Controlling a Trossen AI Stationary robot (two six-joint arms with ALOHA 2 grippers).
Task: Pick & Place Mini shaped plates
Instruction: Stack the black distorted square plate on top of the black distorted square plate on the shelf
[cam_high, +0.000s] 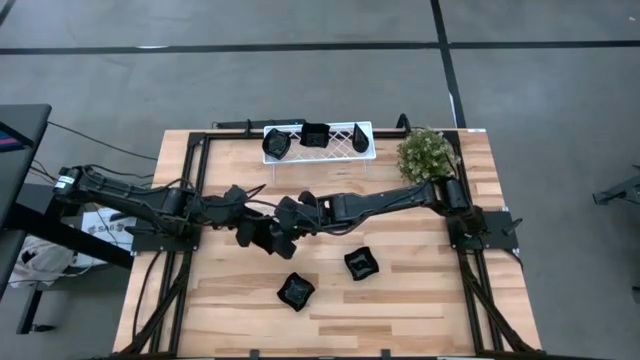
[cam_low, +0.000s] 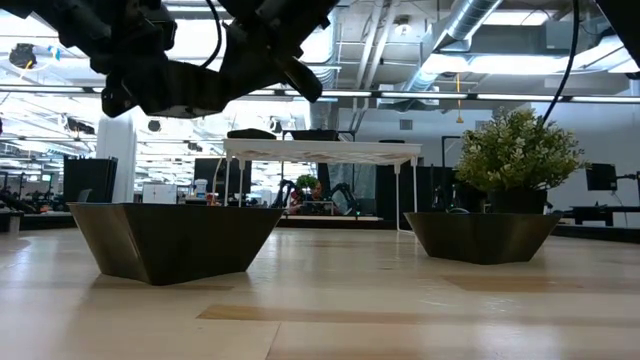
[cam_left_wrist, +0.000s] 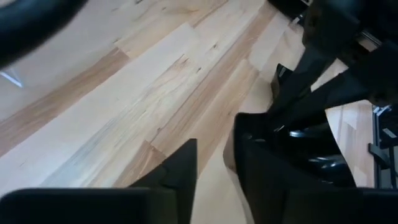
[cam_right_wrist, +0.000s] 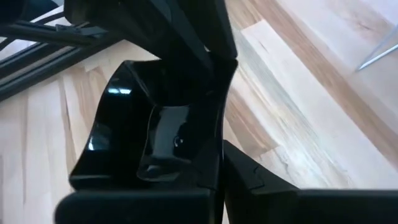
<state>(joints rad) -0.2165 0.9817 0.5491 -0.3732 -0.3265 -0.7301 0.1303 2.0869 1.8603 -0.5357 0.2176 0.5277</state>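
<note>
A: Black glossy dish (cam_right_wrist: 143, 143) pinched in the right gripper (cam_right_wrist: 217, 155), fingers closed on its rim, raised above mid-table. Left gripper (cam_left_wrist: 211, 162) just beside it, fingers parted, gripping nothing visible.

B: Step?

A: Looks like a hand-over between arms, the right one now carrying. Next move likely calls for a swing toward the white tray (cam_high: 370, 150) at the far edge, which already has three dishes.

B: Others?

A: Two dishes on the wood, near side: one (cam_high: 295, 291) left, one (cam_high: 360, 264) right.

B: Pose?

A: Both arms reach inward, meeting near the table's centre; plant (cam_high: 427, 153) far right.
</note>
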